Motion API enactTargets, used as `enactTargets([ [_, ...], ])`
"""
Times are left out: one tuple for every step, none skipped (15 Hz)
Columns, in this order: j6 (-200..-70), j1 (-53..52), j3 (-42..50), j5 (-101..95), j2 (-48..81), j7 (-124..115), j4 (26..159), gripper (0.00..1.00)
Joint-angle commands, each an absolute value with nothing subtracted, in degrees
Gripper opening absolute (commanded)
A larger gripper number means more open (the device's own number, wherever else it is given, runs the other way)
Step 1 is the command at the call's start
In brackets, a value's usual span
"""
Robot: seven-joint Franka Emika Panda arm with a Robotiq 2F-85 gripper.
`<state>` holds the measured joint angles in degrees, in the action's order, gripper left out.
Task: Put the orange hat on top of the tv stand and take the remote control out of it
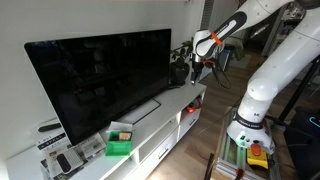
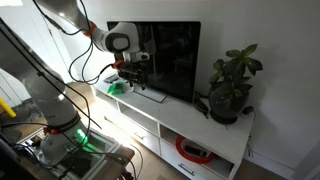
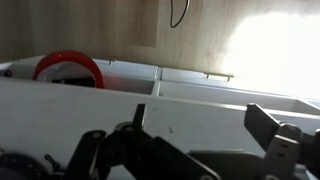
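gripper (image 3: 195, 125) is spread wide, nothing in it, hanging in the air out front of the long low white tv stand table (image 2: 175, 112) and not touching it. the small soft orange-red hat sits in an open front compartment, and in the wrist view a white edge of the table partly hides it. in an exterior view that compartment is below the potted green plant (image 2: 232, 85). up top there's a big black flat tv (image 1: 100, 80), and a green box (image 1: 120, 142) at the far end from the plant.
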<state>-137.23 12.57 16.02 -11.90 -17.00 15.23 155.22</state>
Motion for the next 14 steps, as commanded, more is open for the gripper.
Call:
enactTargets([
  [-139.0,16.0,18.4,-11.6,-2.2,14.4,149.5,1.0],
  [-140.4,16.1,19.7,-8.7,1.2,18.1,148.5,1.0],
  [-144.0,17.0,20.3,-8.8,4.8,19.9,147.7,1.0],
  [-147.3,17.6,20.9,-5.9,8.3,25.3,146.8,1.0],
  [-151.1,18.8,20.6,-4.8,11.9,28.2,145.9,1.0],
  [-154.9,20.6,19.8,-2.5,15.5,32.6,144.7,1.0],
  [-158.7,23.0,17.9,0.3,18.7,37.2,143.7,1.0],
  [-161.3,26.5,15.4,3.2,21.7,41.2,142.2,1.0],
  [-163.0,30.8,12.2,6.4,25.0,44.8,139.9,1.0],
  [-160.5,26.3,15.6,0.4,18.5,37.4,144.7,1.0],
  [-162.0,28.8,14.0,2.0,21.3,39.9,143.2,1.0],
  [-162.7,30.4,13.0,2.6,23.5,41.2,141.8,1.0],
  [-162.8,31.2,12.5,2.8,24.7,41.7,140.8,1.0],
  [-162.8,31.5,12.3,2.8,25.2,41.8,140.3,1.0],
])
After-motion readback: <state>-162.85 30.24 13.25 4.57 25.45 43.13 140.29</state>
